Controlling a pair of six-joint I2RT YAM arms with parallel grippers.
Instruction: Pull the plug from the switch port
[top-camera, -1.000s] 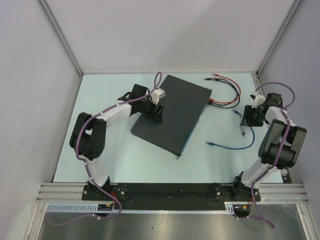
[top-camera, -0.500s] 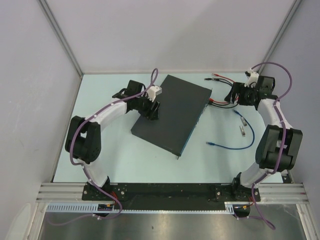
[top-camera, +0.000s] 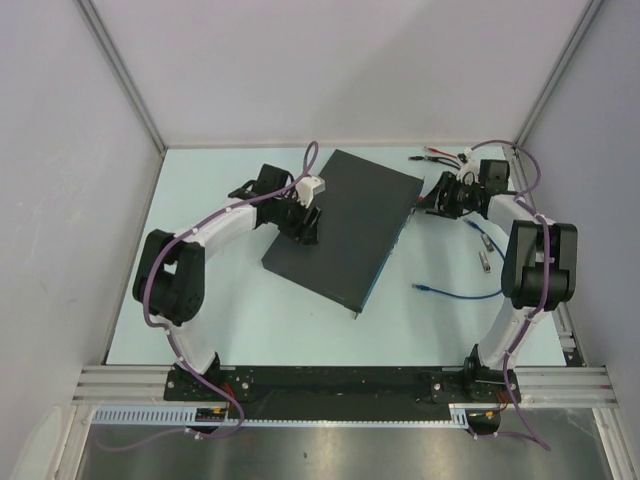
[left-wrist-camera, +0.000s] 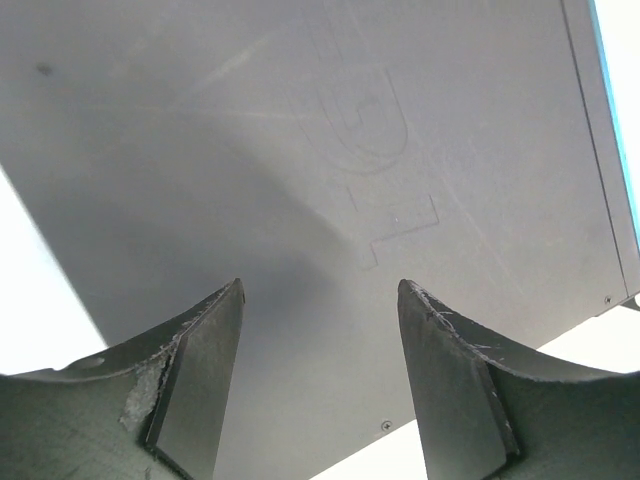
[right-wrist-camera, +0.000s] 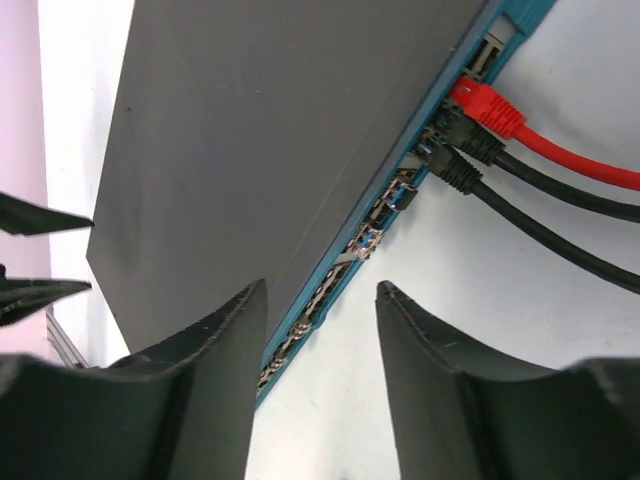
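- Nearest the arm bases, a blue cable (top-camera: 465, 293) is lying loose on the table (top-camera: 230, 320). It is well apart from the ports and is playing no part here.
- The switch (top-camera: 345, 225) is lying flat mid-table, turned at an angle, so its bluish port edge (right-wrist-camera: 400, 200) is facing the right arm's side.
- The left gripper (left-wrist-camera: 320, 385) is hanging over the switch's left part with its jaws spread and pinching nothing. It is probably waiting there to press down and brace the box against the pull, though it is not touching the lid.
- The right gripper (right-wrist-camera: 315, 370) is reaching in low beside the port edge, jaws spread and empty. That edge is running up between the fingers, seemingly to line them up with the plugs ahead.
- Farthest along that edge, a red plug (right-wrist-camera: 487, 108) and two black plugs (right-wrist-camera: 470, 140) are sitting in their ports, with their cables trailing away to the right. Which one is being targeted cannot be told.
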